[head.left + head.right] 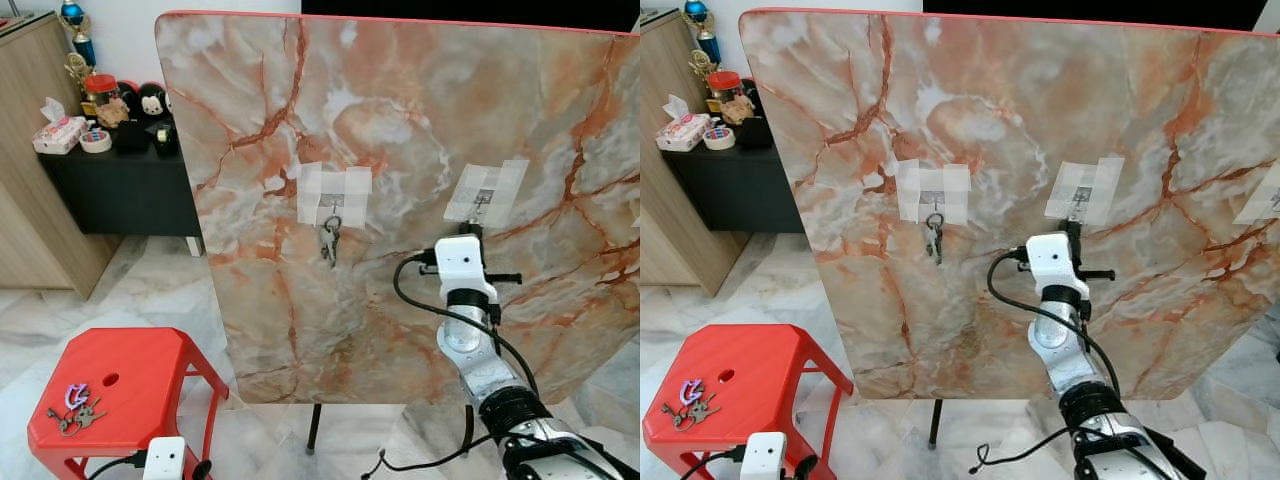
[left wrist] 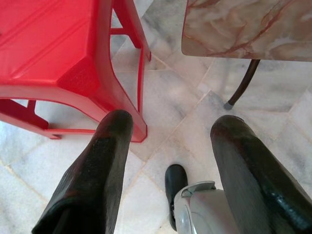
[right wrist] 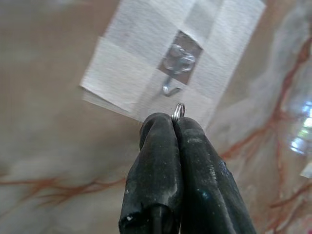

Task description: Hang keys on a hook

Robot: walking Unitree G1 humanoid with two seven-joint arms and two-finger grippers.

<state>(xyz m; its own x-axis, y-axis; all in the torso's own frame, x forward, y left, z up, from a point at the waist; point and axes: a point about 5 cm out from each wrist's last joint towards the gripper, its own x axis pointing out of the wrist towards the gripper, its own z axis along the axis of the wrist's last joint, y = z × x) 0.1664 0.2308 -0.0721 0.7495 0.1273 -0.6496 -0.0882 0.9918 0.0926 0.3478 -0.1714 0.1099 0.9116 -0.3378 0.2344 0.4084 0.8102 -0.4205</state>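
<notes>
Fingers (image 3: 165,161) of the right gripper (image 3: 174,122) are pinched tight together on a small silver key ring (image 3: 179,110), which pokes out just past the tips. That ring sits right below the metal hook (image 3: 171,87) taped to the panel, close but not on it as far as I can tell. Right arm (image 1: 478,350) is stretched up and forward from the lower right, wrist raised to the level of that taped hook (image 1: 482,203).

Left gripper (image 2: 170,131) hangs low with its fingers spread wide apart, gripping nothing, pointing down at the marble-tile floor (image 2: 180,117) next to a red plastic stool (image 1: 120,385).

Whatever keys hang from the pinched ring are hidden behind the wrist.

Big marble-look tabletop panel (image 1: 420,120) with a red edge stands upright on a thin dark leg (image 1: 314,428). Another hook under white tape (image 1: 334,194) near the panel's middle carries a bunch of keys (image 1: 330,240). One more key bunch with a pink-purple tag (image 1: 74,405) lies at the stool's front left corner. Back left there's a black bench (image 1: 125,175) with a tissue box (image 1: 58,133), tape roll and jars along its top.
</notes>
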